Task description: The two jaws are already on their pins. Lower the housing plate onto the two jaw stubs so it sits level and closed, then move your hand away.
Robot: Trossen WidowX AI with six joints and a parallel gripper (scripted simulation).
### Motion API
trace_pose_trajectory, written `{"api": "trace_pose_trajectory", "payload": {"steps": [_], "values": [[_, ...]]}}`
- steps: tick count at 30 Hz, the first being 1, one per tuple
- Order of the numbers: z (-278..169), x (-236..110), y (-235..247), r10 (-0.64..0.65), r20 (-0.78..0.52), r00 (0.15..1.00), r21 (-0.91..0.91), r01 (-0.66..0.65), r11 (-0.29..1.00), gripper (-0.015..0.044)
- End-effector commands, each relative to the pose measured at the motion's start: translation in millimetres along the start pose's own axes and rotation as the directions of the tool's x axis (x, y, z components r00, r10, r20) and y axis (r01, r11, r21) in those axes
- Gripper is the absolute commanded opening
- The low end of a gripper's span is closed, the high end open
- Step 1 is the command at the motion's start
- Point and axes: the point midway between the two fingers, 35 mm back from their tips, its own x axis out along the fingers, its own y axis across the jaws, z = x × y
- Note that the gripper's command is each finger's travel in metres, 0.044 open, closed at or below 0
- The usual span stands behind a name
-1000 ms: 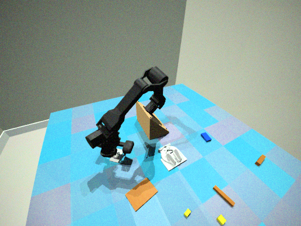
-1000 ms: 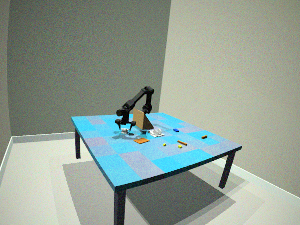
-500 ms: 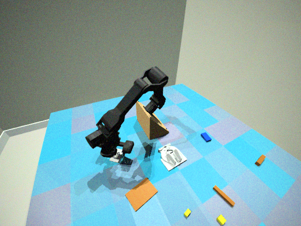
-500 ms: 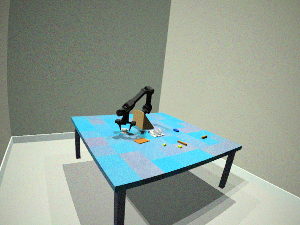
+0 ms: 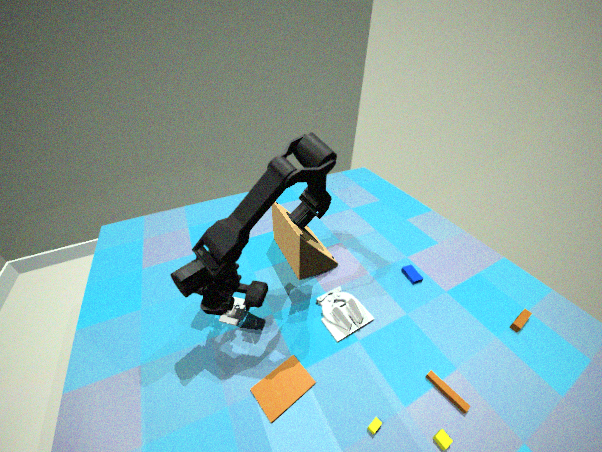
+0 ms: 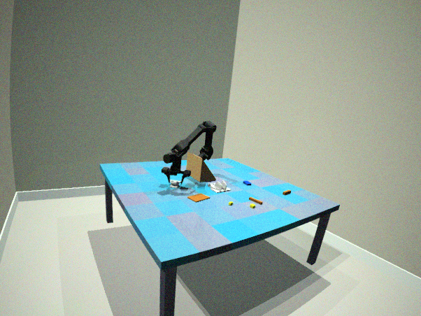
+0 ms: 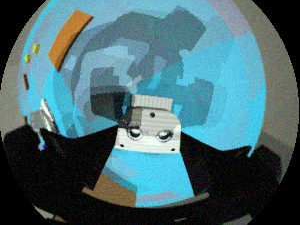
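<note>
The white housing plate point(image 5: 240, 303) point(image 6: 175, 182) point(image 7: 150, 142), with two round holes and a ribbed block at one edge, is low at the table, left of the jaw assembly. My gripper point(image 5: 242, 318) point(image 6: 175, 185) point(image 7: 149, 131) stands wide around it and is shut on it, one finger at each side. Whether the plate touches the table is unclear. The two pale jaws point(image 5: 342, 319) point(image 6: 221, 184) stand side by side on the white base point(image 5: 340, 335) point(image 6: 217, 191), apart from the gripper. The assembly is small at the left edge of the wrist view; its stubs are too small to tell.
A tall brown wedge point(image 5: 286, 245) point(image 6: 194, 168) stands behind, between plate and jaw assembly. A flat orange panel point(image 5: 283, 388) point(image 6: 198, 198) point(image 7: 69, 39) lies in front. A blue block point(image 5: 412, 274), an orange bar point(image 5: 448, 392), an orange block point(image 5: 520, 320) and two yellow blocks lie to the right.
</note>
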Motion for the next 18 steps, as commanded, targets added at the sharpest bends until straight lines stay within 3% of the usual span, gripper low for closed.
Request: {"api": "trace_pose_trajectory", "payload": {"steps": [1,18], "values": [[1,-4,0,0.0,0.0,1.0,0.0,0.0,1.0,0.0351],[2,-59,-1,-0.001,0.003,1.0,0.004,0.001,1.0,0.0351]]}}
